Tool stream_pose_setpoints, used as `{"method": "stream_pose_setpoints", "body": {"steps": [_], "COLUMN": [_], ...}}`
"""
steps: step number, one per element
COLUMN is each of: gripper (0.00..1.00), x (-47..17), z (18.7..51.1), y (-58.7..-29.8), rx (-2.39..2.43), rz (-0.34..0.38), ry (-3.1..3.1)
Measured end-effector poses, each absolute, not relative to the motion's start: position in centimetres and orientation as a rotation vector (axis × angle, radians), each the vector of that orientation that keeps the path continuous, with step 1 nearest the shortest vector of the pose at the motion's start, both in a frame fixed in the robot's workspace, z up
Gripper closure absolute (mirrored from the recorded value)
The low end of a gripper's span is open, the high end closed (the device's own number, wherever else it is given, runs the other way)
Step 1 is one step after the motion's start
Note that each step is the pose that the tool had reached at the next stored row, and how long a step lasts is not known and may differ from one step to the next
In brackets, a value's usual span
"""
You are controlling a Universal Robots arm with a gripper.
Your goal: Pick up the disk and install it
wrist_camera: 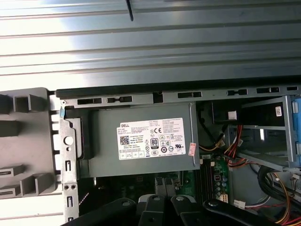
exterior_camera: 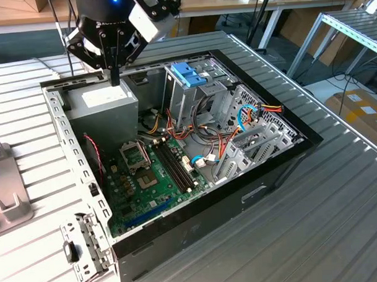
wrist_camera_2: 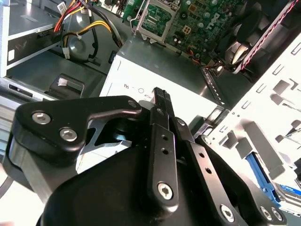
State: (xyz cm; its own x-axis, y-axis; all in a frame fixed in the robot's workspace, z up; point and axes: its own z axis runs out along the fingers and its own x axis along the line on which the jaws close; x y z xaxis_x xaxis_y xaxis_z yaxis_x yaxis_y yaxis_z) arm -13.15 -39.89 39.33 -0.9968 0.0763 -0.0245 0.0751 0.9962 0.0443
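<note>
Black fingers pressed together on nothing: so the gripper [exterior_camera: 115, 77] hangs in the exterior view, tips just above the grey power supply [exterior_camera: 107, 116] inside the open computer case [exterior_camera: 198, 230]. From here we take in the whole layout: green motherboard [exterior_camera: 149, 173], blue bracket [exterior_camera: 188, 73] atop the drive cage, loose coloured cables. The case lies on a ribbed metal table [exterior_camera: 340, 222]. Behind it stand wooden-topped desks [exterior_camera: 245, 4], and at the exterior view's right a metal rack [exterior_camera: 358, 20] and a cardboard box [exterior_camera: 361, 110].

In the second wrist view we look along the closed fingers to the supply's white label. Past the case's pale perforated wall a corner of the disk [wrist_camera_2: 284, 192] peeks out, blue rail beside a labelled face, clear of the fingertips; we cannot tell what it rests on.

In the first wrist view we meet the supply's label square on, the case rim, and a grey slotted fixture [wrist_camera: 23, 141] on the table just outside the case
</note>
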Motion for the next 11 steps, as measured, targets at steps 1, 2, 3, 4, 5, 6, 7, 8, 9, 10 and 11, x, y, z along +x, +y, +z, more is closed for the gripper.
{"method": "stream_pose_setpoints", "body": {"steps": [1,2,3,4,5,6,7,8,9,10,11], "gripper": [0.89,0.89,0.89,0.89,0.89,0.89,0.89,0.89,0.89,0.89,0.89], "x": [-13.19,-13.22,-13.24,-13.28,-13.31,-13.34,-13.37,-13.43,-13.48,-13.56,-13.60], "z": [39.33,39.33,39.33,39.33,39.33,39.33,39.33,39.33,39.33,39.33,39.33], "y": [-39.89,-39.89,-39.89,-39.89,-39.89,-39.89,-39.89,-39.89,-39.89,-39.89,-39.89], "rx": [0.118,0.118,0.118,0.118,0.118,0.118,0.118,0.118,0.118,0.118,0.118], "rz": [0.068,0.068,0.068,0.068,0.068,0.068,0.068,0.068,0.068,0.068,0.068], "ry": [3.112,3.112,3.113,3.112,3.113,3.112,3.112,3.112,3.112,3.113,3.113]}}
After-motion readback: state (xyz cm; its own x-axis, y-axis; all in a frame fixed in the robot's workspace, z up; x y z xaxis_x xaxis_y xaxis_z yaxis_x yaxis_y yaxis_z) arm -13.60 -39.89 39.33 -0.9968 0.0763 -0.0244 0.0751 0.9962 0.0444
